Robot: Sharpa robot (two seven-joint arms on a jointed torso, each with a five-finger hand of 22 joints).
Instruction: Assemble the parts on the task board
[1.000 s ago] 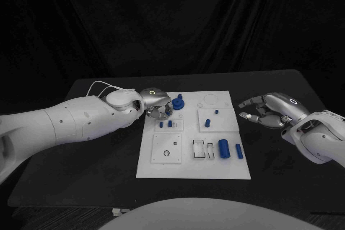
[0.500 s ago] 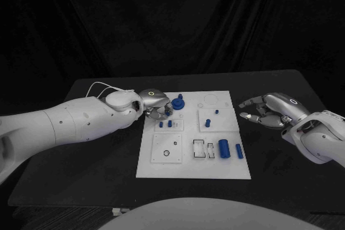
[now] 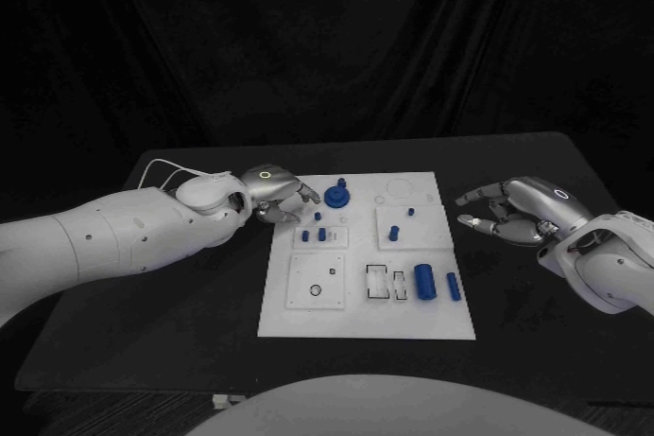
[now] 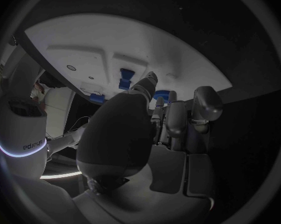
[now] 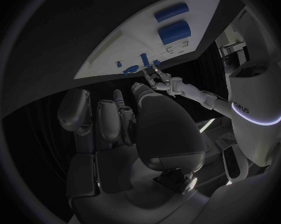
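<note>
Silver left hand (image 3: 277,196) upper left of the white task board (image 3: 368,313), fingers curled, contents impossible to tell. Silver right hand (image 3: 515,210) at frame right, fingers apart, holding nothing. Best to draw the left hand back from the small blue pegs (image 3: 321,235).

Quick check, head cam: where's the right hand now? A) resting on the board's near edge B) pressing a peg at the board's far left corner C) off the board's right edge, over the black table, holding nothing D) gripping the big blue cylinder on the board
C: the right hand sits over the black table beside the task board, fingers curled on nothing, while the large blue cylinder lies untouched on the board.
</note>
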